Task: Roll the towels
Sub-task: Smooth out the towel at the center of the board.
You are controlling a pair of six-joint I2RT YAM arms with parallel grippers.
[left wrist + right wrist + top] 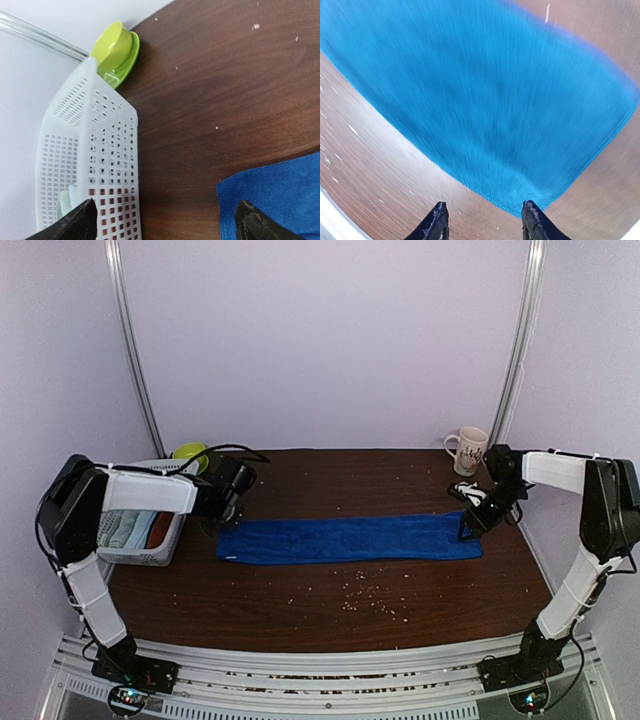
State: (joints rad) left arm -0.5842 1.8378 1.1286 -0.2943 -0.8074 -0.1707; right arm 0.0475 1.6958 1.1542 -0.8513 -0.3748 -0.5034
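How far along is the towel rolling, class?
Done: the blue towel lies flat as a long strip. In hand: the open right gripper is over its right end; the left gripper is open by the basket. Left: rolling it; no roll shows yet.

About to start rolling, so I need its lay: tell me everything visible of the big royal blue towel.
The large royal blue cloth towel lies unrolled and flat on the dark wooden table, a long strip running left to right. Its soft pile looks finely ribbed, its edges fairly straight. Its left end sits near, but apart from, the white perforated plastic basket. The right arm's open fingers hover at its right end; contact is unclear in that blurred view.
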